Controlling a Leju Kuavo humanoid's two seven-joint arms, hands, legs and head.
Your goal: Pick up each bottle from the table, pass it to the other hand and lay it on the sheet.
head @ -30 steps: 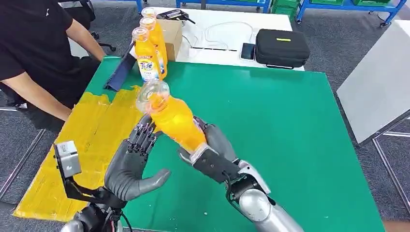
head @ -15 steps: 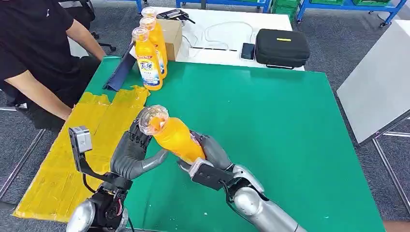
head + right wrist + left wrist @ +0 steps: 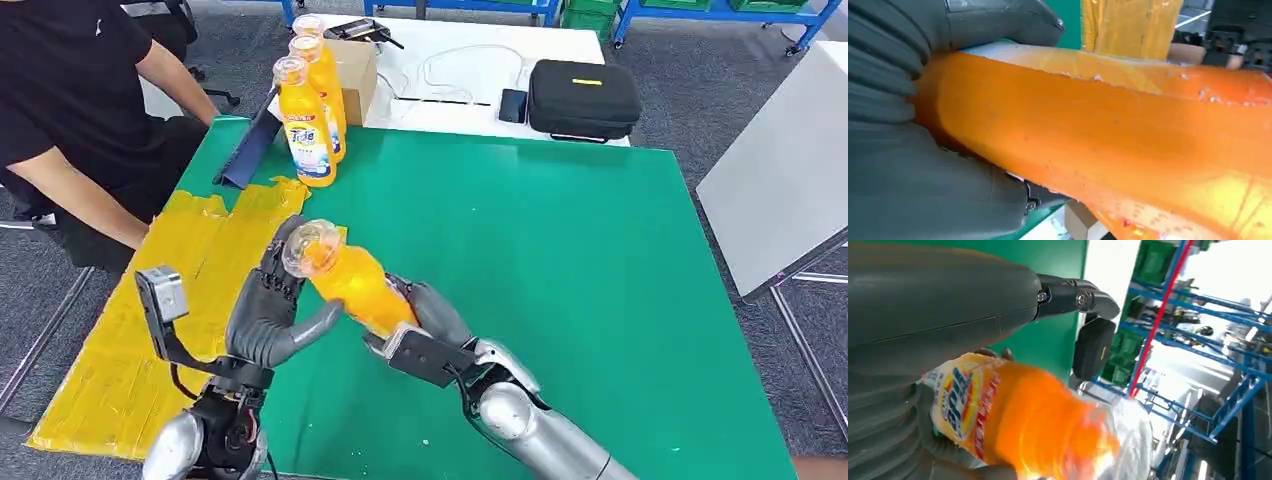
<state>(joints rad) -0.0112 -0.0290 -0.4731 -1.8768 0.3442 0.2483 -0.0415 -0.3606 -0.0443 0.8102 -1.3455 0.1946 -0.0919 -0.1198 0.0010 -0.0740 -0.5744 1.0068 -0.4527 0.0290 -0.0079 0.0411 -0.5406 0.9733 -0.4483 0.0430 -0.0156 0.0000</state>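
An orange bottle (image 3: 355,285) with a clear cap end hangs tilted over the green table (image 3: 560,250), near the edge of the yellow sheet (image 3: 150,330). My right hand (image 3: 430,330) grips its lower body; up close the bottle (image 3: 1108,130) lies across the right hand (image 3: 923,165). My left hand (image 3: 270,310) cups the upper part, fingers behind the neck and thumb stretched below. In the left wrist view the bottle (image 3: 1013,420) lies against the palm, with a gap between it and the thumb (image 3: 948,295). Three more orange bottles (image 3: 305,120) stand at the sheet's far end.
A person in black (image 3: 70,100) sits at the table's left side, beside the sheet. A dark blue object (image 3: 245,150) leans by the standing bottles. Behind the table are a cardboard box (image 3: 358,70) and a black case (image 3: 583,97). A white board (image 3: 790,170) stands to the right.
Both hands with the bottle have come lower and nearer to me. My left hand has stayed open at the bottle's upper part.
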